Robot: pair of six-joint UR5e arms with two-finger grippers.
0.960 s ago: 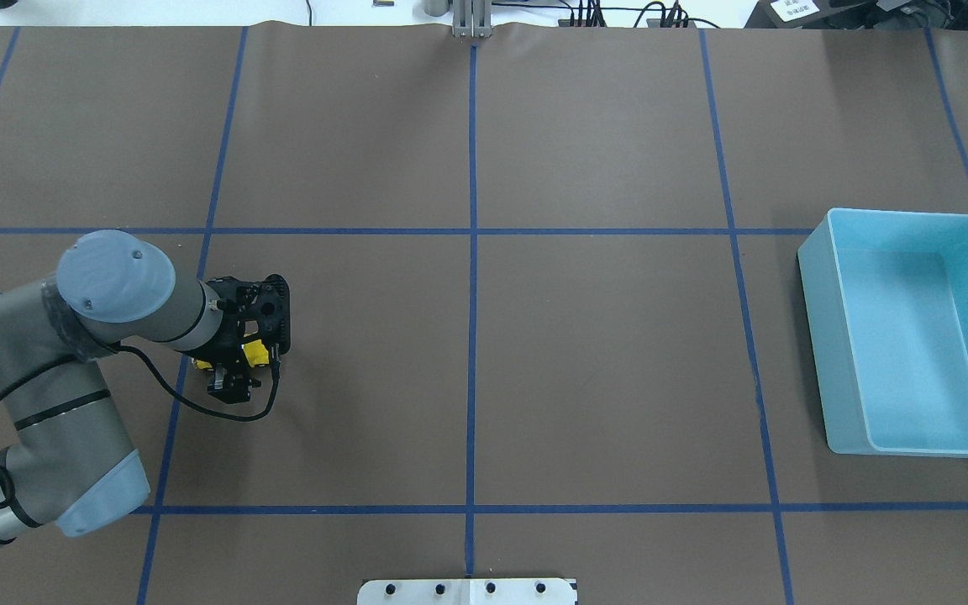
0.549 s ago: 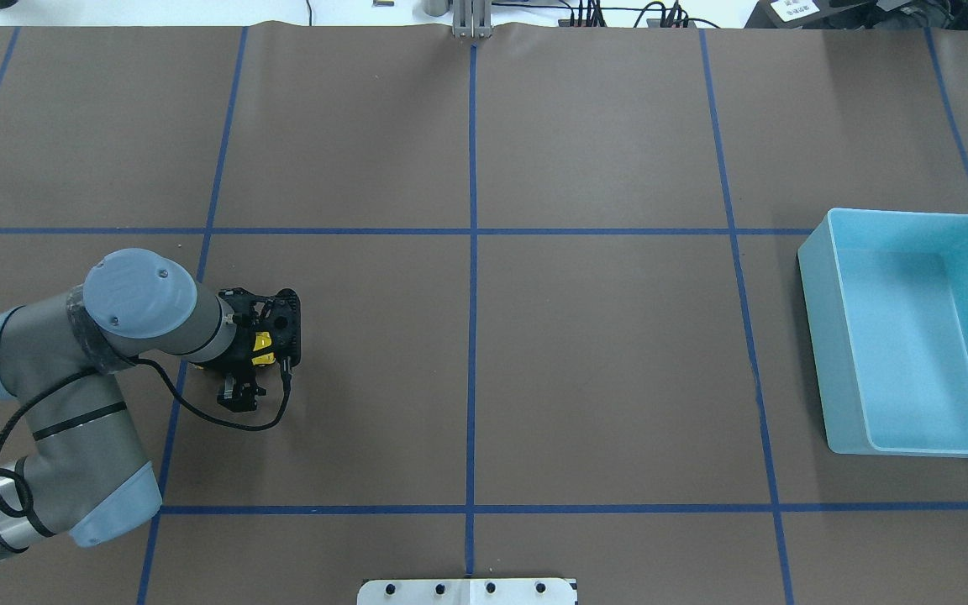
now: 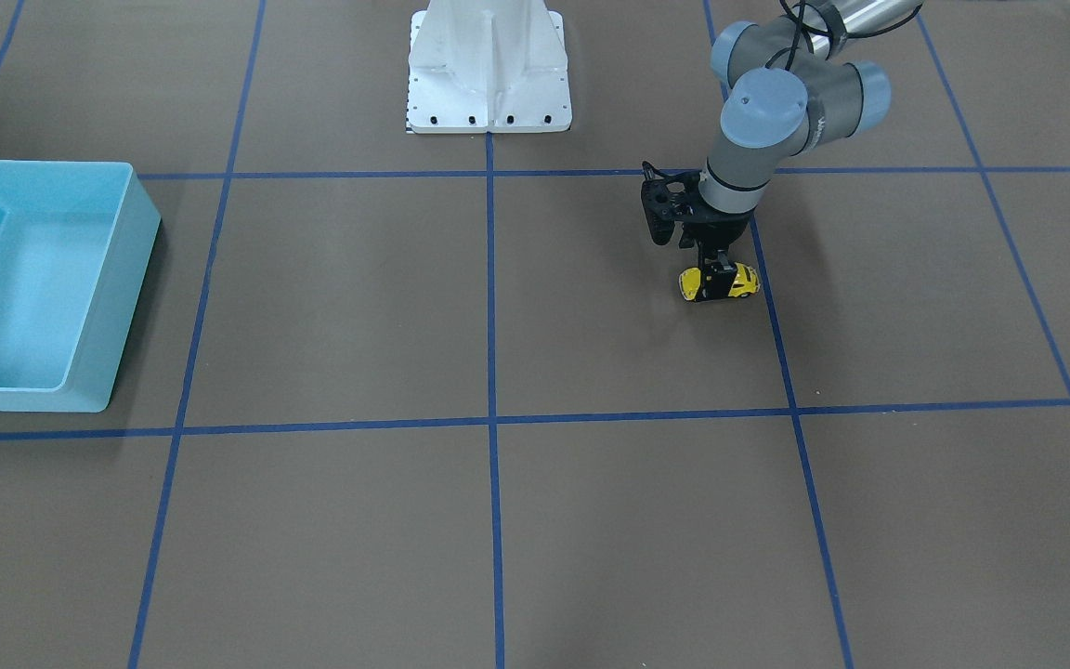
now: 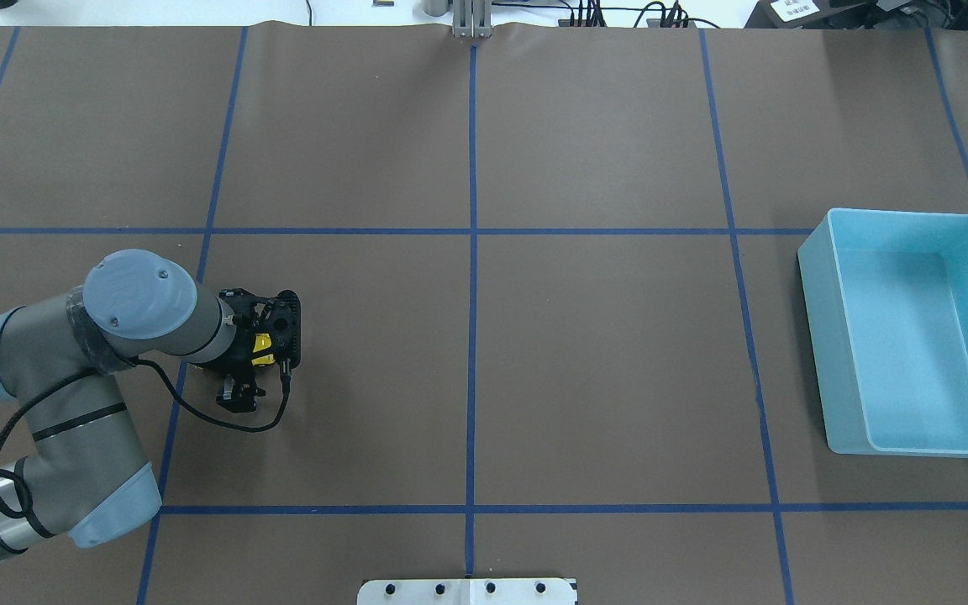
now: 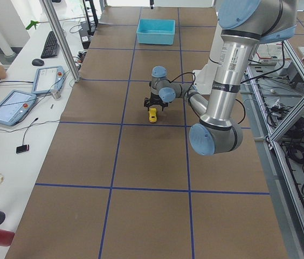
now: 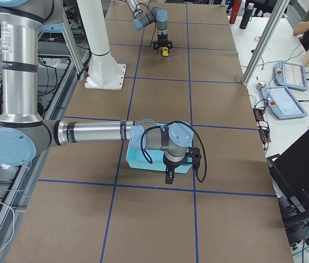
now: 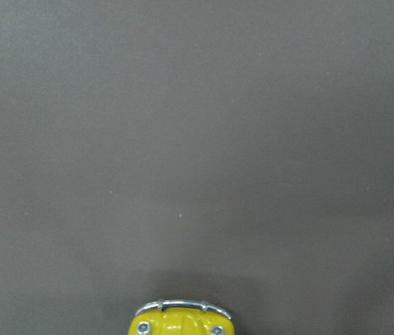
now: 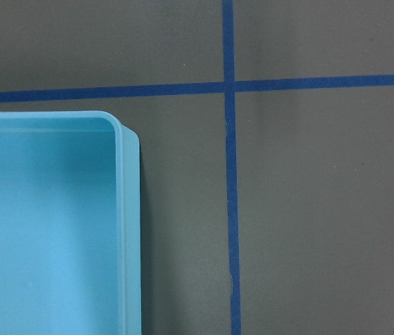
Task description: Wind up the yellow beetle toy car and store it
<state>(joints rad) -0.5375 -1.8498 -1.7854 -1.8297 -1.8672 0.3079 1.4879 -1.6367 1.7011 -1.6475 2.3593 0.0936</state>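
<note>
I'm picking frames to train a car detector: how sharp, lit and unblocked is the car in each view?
Front-facing view: car sharp, evenly lit, no glare, its middle crossed by the left gripper. Overhead view: only a yellow patch shows under the gripper. Left wrist view: cut off by the bottom edge, slightly soft. Side views: tiny, little detail.

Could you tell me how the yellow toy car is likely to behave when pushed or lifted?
The glossy yellow beetle-shaped toy car probably rolls on its wheels. Its rounded shiny shell may slip in the left claw. Tiny, so probably light.
</note>
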